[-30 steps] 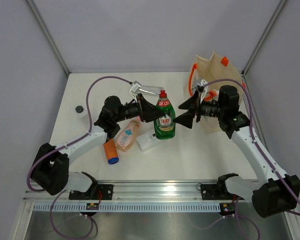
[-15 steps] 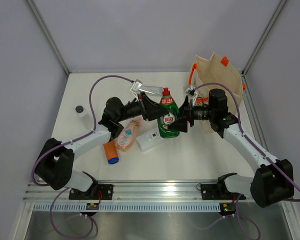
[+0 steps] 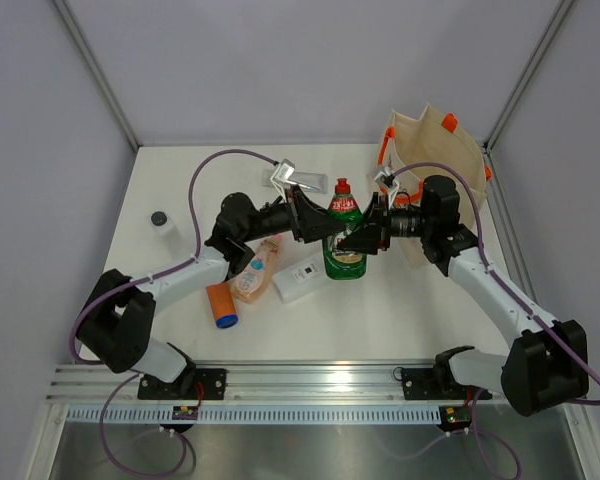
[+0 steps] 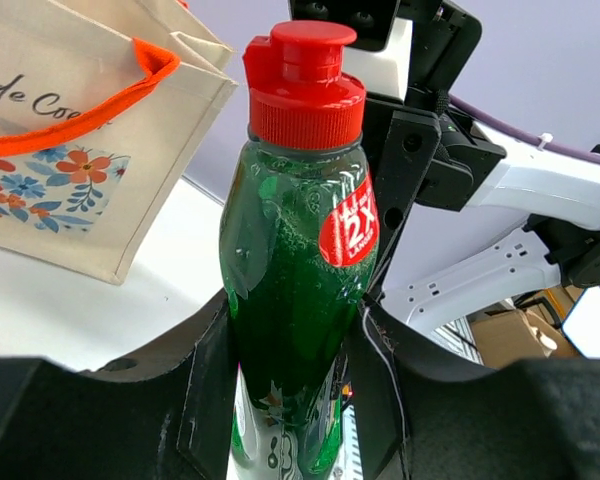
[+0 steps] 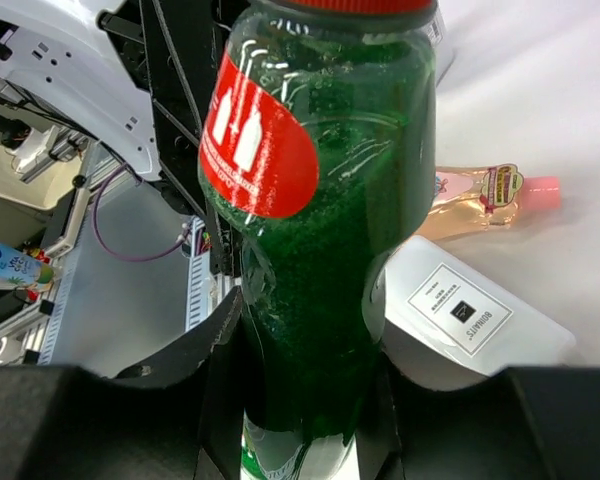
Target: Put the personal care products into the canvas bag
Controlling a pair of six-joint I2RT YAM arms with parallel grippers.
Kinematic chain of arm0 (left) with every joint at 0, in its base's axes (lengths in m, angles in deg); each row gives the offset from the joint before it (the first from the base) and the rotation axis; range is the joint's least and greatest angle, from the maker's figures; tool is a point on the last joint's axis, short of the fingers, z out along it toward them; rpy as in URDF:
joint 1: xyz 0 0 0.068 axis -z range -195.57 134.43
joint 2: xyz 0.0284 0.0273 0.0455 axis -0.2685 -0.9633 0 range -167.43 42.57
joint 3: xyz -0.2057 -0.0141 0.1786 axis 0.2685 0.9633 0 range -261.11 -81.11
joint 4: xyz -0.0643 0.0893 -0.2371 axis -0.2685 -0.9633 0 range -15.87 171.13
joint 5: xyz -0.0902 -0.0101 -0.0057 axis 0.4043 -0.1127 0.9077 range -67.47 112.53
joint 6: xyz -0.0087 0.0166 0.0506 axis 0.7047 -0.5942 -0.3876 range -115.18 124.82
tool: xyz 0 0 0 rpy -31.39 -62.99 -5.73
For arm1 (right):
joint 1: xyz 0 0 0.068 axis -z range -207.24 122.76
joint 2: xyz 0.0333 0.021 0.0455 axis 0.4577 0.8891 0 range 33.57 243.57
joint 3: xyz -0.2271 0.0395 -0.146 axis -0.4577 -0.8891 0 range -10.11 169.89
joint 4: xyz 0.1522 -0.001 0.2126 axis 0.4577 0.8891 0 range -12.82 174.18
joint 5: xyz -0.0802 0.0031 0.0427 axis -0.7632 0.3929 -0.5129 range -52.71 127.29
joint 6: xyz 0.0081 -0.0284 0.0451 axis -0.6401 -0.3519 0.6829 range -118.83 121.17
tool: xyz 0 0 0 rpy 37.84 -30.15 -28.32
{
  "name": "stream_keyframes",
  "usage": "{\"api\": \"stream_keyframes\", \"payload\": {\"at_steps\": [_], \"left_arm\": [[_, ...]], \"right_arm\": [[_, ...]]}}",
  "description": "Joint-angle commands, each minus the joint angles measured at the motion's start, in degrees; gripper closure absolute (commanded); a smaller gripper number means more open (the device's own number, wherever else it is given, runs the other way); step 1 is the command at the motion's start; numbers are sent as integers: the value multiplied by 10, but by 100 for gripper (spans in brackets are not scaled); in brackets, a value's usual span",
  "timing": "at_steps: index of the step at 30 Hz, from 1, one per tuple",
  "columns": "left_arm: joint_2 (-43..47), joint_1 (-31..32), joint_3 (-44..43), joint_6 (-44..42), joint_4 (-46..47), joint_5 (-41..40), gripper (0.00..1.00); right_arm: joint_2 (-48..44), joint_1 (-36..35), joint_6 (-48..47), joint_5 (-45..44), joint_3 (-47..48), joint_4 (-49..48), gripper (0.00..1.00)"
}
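The green bottle (image 3: 344,240) with a red cap is held upright above mid-table, gripped from both sides. My left gripper (image 3: 323,227) is shut on its body from the left. My right gripper (image 3: 361,238) is shut on it from the right. In the left wrist view the green bottle (image 4: 295,250) fills the left gripper (image 4: 290,400), with the canvas bag (image 4: 70,170) behind. The right wrist view has the green bottle (image 5: 320,200) pressed inside the right gripper (image 5: 305,400). The canvas bag (image 3: 435,160) stands open at the far right. The peach-pink bottle (image 3: 255,270), white flat bottle (image 3: 302,281), orange cylinder (image 3: 220,303) and silver tube (image 3: 298,178) lie on the table.
A small black-capped item (image 3: 159,218) sits near the left wall. The enclosure walls and corner posts ring the table. The right arm reaches across in front of the bag's mouth. The white flat bottle (image 5: 460,320) lies to the left of the green one.
My right gripper has come in from the right with its jaws wide and shut on the green bottle. The left arm has carried the bottle slightly right.
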Motion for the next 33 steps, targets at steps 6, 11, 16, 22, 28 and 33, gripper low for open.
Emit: {"api": "stream_keyframes", "payload": {"at_steps": [6, 11, 16, 22, 28, 33], "left_arm": [[67, -3, -82, -90, -71, -100, 14], [148, -24, -79, -191, -231, -170, 1], [211, -34, -79, -300, -406, -243, 1], [298, -34, -49, -368, -558, -297, 1], [391, -34, 26, -360, -605, -345, 1], [427, -34, 70, -314, -622, -397, 1]], "right_arm": [[-78, -1, -121, 48, 57, 145, 100], [-98, 39, -189, 47, 117, 259, 100], [-106, 143, -197, 44, 207, 309, 100], [-59, 244, -194, -118, 360, 332, 100], [33, 272, -208, -336, 445, 301, 100], [139, 272, -209, -415, 489, 301, 100]]}}
